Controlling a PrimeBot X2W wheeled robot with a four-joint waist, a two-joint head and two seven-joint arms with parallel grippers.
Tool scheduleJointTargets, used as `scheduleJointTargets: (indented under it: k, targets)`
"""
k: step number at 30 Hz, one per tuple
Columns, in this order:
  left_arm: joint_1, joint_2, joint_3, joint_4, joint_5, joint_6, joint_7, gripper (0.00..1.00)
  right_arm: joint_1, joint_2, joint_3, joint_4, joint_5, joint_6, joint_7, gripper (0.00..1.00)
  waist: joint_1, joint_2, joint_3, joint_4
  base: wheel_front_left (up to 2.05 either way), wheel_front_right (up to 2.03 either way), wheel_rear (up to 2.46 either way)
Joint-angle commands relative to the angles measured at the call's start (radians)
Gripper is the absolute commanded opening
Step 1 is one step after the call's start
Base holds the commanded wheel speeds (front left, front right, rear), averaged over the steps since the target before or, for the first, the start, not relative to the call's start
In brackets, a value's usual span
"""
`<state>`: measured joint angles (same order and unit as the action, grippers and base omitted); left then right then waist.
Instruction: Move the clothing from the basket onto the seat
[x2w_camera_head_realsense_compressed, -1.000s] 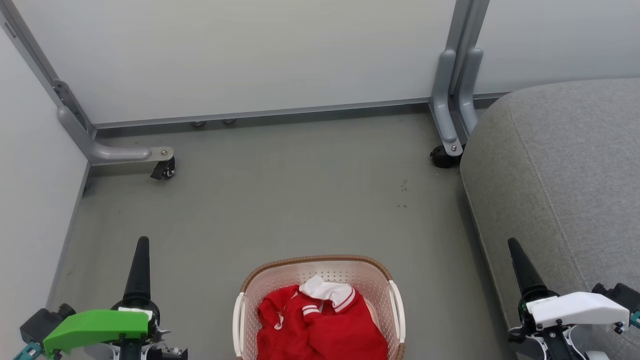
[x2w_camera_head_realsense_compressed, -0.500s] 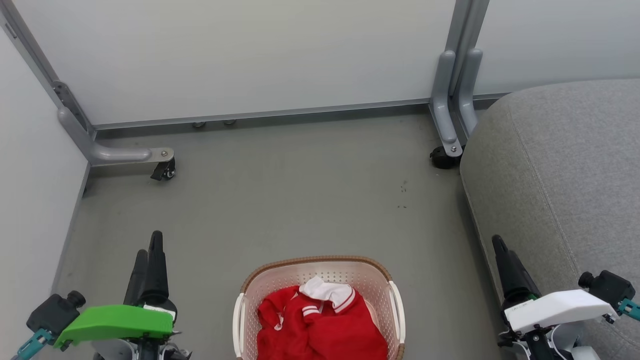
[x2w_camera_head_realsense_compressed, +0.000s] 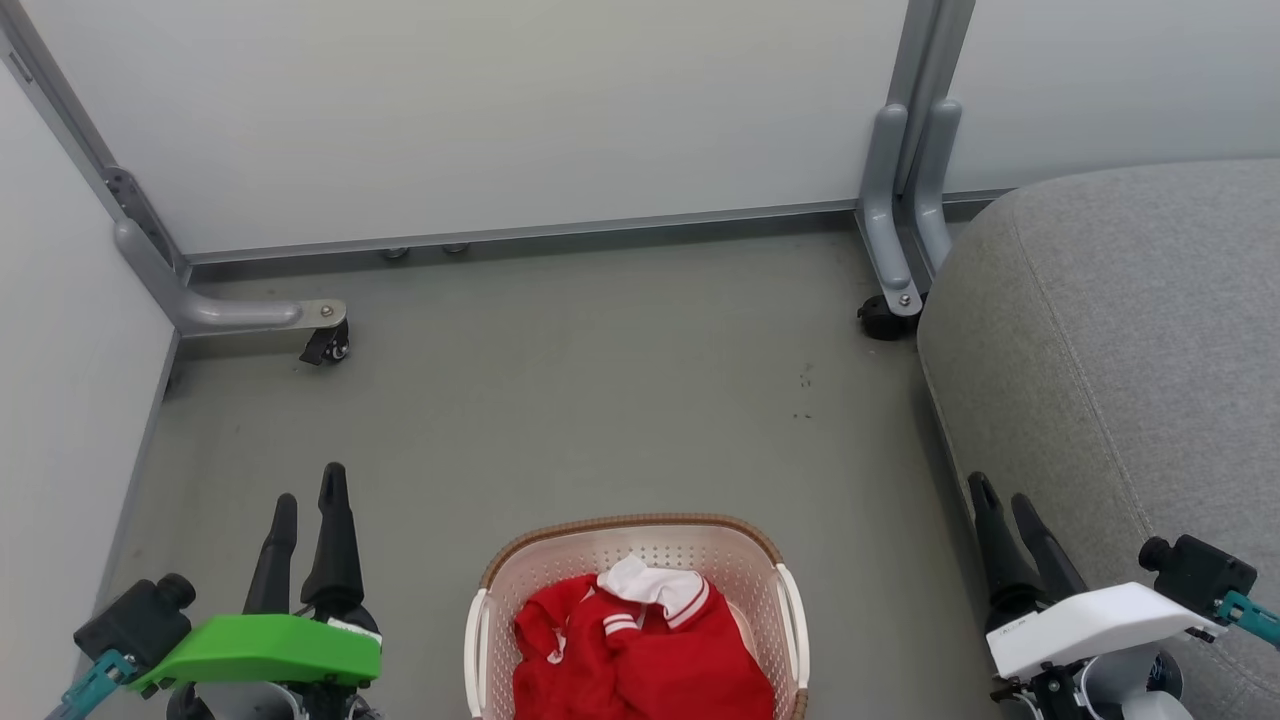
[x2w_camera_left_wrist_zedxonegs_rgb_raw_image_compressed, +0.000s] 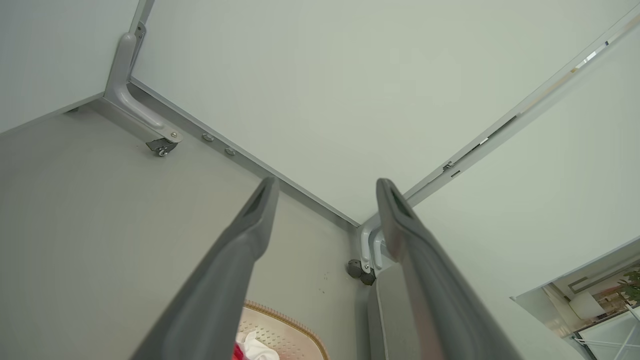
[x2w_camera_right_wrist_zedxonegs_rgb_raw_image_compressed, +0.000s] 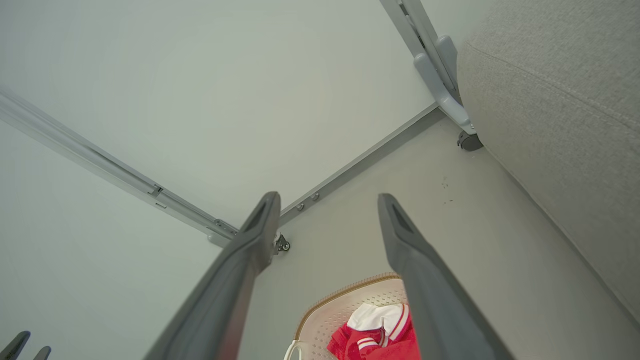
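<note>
Red shirt (x2w_camera_head_realsense_compressed: 665, 672) sits bunched in the basket (x2w_camera_head_realsense_compressed: 700, 548), white collar toward the far rim; seat (x2w_camera_head_realsense_compressed: 1130, 350) well right. Left gripper (x2w_camera_head_realsense_compressed: 308, 488) and right gripper (x2w_camera_head_realsense_compressed: 1000, 490) both half spread, empty.

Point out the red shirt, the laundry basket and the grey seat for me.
red shirt (x2w_camera_head_realsense_compressed: 665, 668), head view, middle of the red fabric.
laundry basket (x2w_camera_head_realsense_compressed: 690, 548), head view, perforated far inside wall.
grey seat (x2w_camera_head_realsense_compressed: 1150, 330), head view, bare top of the cushion.
</note>
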<state>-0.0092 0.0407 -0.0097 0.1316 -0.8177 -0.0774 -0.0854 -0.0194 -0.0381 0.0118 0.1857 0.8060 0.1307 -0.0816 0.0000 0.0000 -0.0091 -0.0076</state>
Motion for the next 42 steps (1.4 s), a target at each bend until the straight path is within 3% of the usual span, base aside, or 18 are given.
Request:
scheduleJointTargets:
  k: [1,21,42]
  targets:
    - [0.002,0.007,-0.006,-0.020,0.037,0.005,-0.011,1.00,0.000,-0.007,0.004,-0.018,-0.038,0.000,-0.014,1.00,0.0000,0.0000,0.000,0.000,0.00,0.00,0.00]
    - [0.027,0.009,-0.044,-0.044,0.260,0.011,-0.068,1.00,0.025,-0.010,0.037,-0.060,-0.270,0.000,-0.072,1.00,0.0000,0.0000,-0.012,-0.003,0.00,0.00,0.00]
    - [0.052,0.011,-0.073,-0.017,0.410,-0.001,-0.117,1.00,0.048,-0.012,0.051,-0.073,-0.448,0.000,-0.121,1.00,0.0000,0.0000,-0.020,-0.007,0.00,0.00,0.00]
